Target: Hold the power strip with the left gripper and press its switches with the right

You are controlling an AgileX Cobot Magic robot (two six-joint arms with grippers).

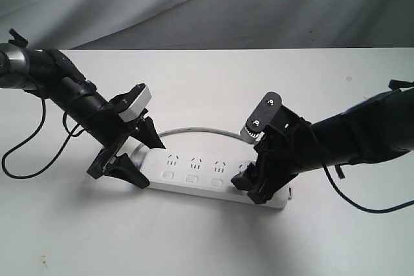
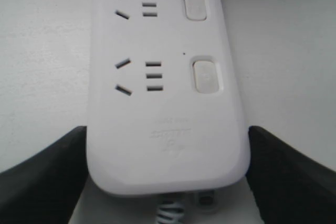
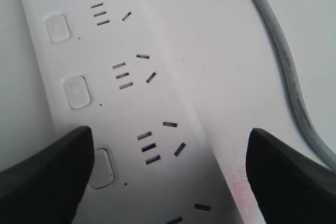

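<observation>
White power strip (image 1: 207,174), cord end gripped between left jaws; right jaws released above.

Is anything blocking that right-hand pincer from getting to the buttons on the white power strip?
Nothing visible does. The right pincer hangs open just above the power strip, with the switches bare beneath it. The grey cord lies off to the side.

Long white power strip (image 1: 200,171), flat
</observation>
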